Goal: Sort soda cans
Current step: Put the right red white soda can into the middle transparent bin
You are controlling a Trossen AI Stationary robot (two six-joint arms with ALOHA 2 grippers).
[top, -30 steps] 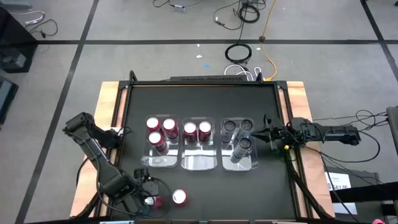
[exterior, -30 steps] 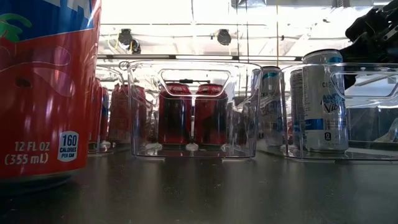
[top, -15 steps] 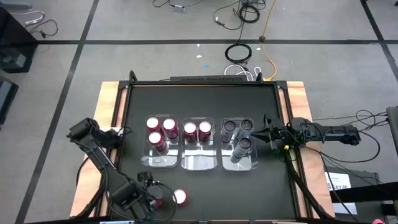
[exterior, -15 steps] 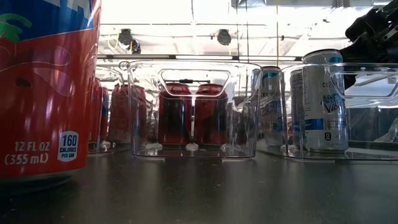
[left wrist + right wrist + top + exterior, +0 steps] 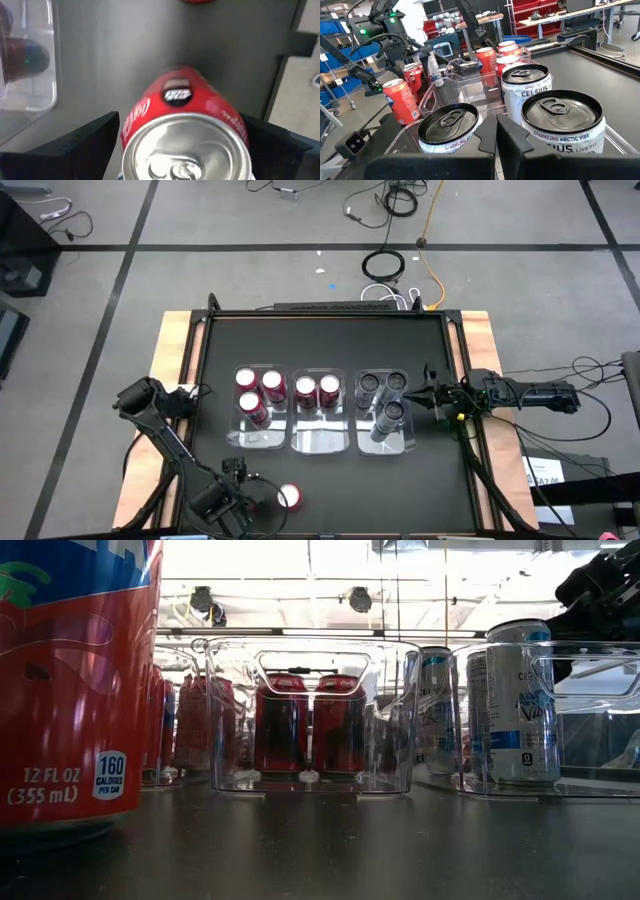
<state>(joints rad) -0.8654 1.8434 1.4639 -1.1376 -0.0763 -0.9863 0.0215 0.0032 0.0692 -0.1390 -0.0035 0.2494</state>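
My left gripper is near the table's near edge, open, coming down over an upright red soda can. Its fingers stand on either side of the can's top. A second loose red can stands on its base just to the right. Three red cans stand in the left clear bin and two in the middle one. Three grey cans stand in the right bin. My right gripper is shut and waits just right of that bin. My left gripper comes from above with one finger on each side of the red can's upper wall. The can stands upright on the table. I cannot tell whether the fingers touch it.
The three clear bins sit side by side mid-table, and the near half of the middle one holds no cans. A loose red can stands close in front of the low camera. A raised rim frames the black tabletop. Cables lie on the floor beyond.
My left gripper has come down over the nearer loose red can, which it now covers from above. The cans and my right arm have kept still.
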